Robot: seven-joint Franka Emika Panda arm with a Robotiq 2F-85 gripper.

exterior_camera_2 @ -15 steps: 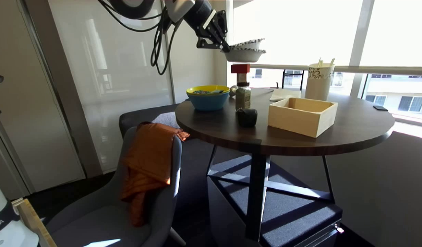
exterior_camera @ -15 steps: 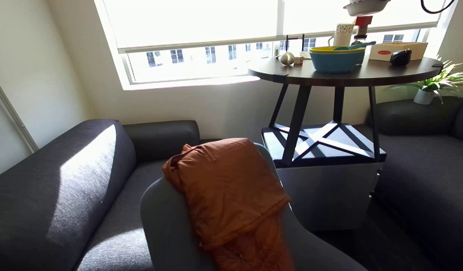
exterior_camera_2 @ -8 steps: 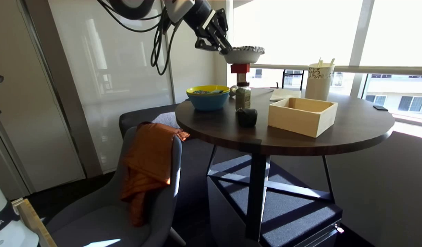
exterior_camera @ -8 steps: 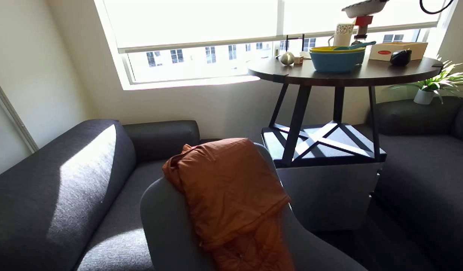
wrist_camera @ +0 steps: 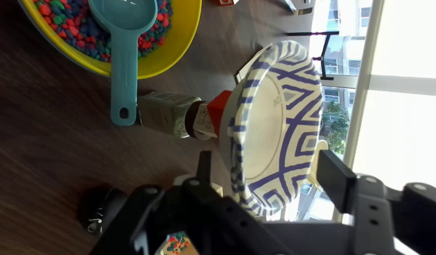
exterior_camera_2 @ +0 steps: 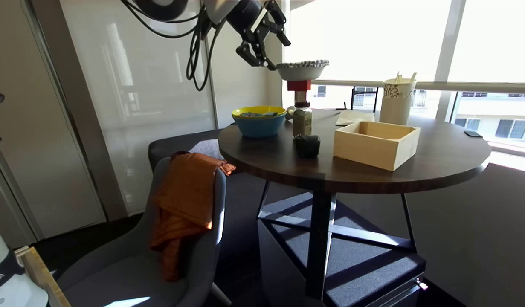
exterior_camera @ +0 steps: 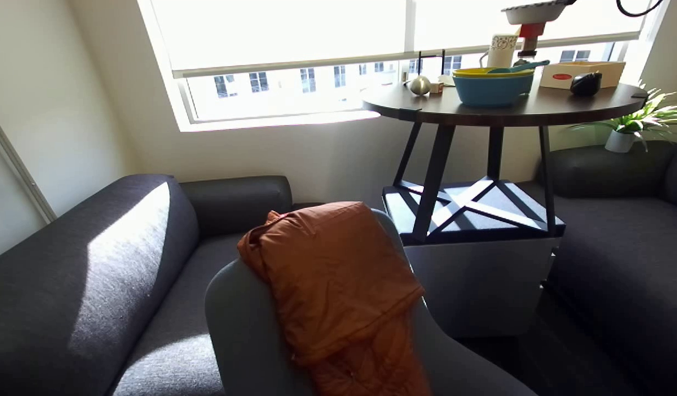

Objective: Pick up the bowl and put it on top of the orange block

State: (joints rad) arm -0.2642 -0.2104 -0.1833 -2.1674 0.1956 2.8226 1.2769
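Pincer (exterior_camera_2: 281, 56): fingers spread well apart, angled downward; the lower one is just beside the rim of the bowl (exterior_camera_2: 300, 72), and whether the two touch I cannot tell.
Bowl: resting on the orange block (exterior_camera_2: 299, 85), upright in both exterior views; pale, with a dark blue pattern around the inside.
Orange block: directly under the bowl, standing on a small pale block (exterior_camera_2: 301, 97).
Bottle (exterior_camera_2: 302, 123): upright on the table (exterior_camera_2: 452, 157), its dark cap beneath the pale block.
Larger bowl (wrist_camera: 184, 39): near the bottle, yellow inside and blue outside; it holds coloured pebbles (wrist_camera: 74, 30), and a blue scoop (wrist_camera: 124, 71) lies across its rim.
Wooden box (exterior_camera_2: 364, 149): on the table, near a black thing (exterior_camera_2: 308, 146) too unclear to name.
Cup (exterior_camera_2: 396, 106): white, with a swirl pattern, just beyond the wooden box in an exterior view, thin sticks poking out at the top.
Window (exterior_camera: 289, 102): past the table, a shade (exterior_camera: 294, 33) over most of it.
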